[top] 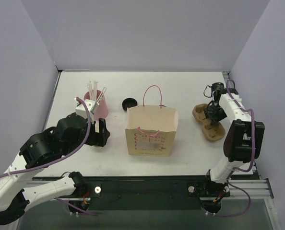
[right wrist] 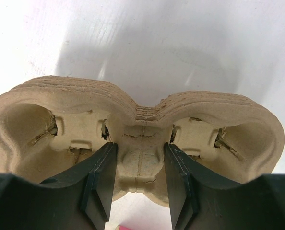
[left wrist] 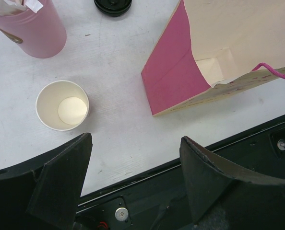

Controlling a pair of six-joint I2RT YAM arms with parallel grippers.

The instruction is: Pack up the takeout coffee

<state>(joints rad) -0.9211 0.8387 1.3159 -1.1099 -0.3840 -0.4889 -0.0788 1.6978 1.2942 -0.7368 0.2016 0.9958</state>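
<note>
The takeout coffee, as a lidded cup, is out of view. A lidless brown paper cup (left wrist: 62, 105) with a white inside stands upright on the table, just ahead and left of my open left gripper (left wrist: 136, 139) (top: 101, 132). A loose black lid (top: 129, 102) (left wrist: 112, 5) lies behind the paper bag (top: 151, 132) (left wrist: 181, 72). My right gripper (right wrist: 140, 148) (top: 213, 114) is shut on the middle ridge of a stack of moulded pulp cup carriers (right wrist: 65, 100) (top: 209, 128), one finger in each cup well.
A pink cup of white straws (top: 98, 106) (left wrist: 32, 28) stands at the back left. The open-topped bag with pink handles stands in the middle of the table. The table's near edge and a black rail (left wrist: 147, 191) lie under the left gripper. Walls close three sides.
</note>
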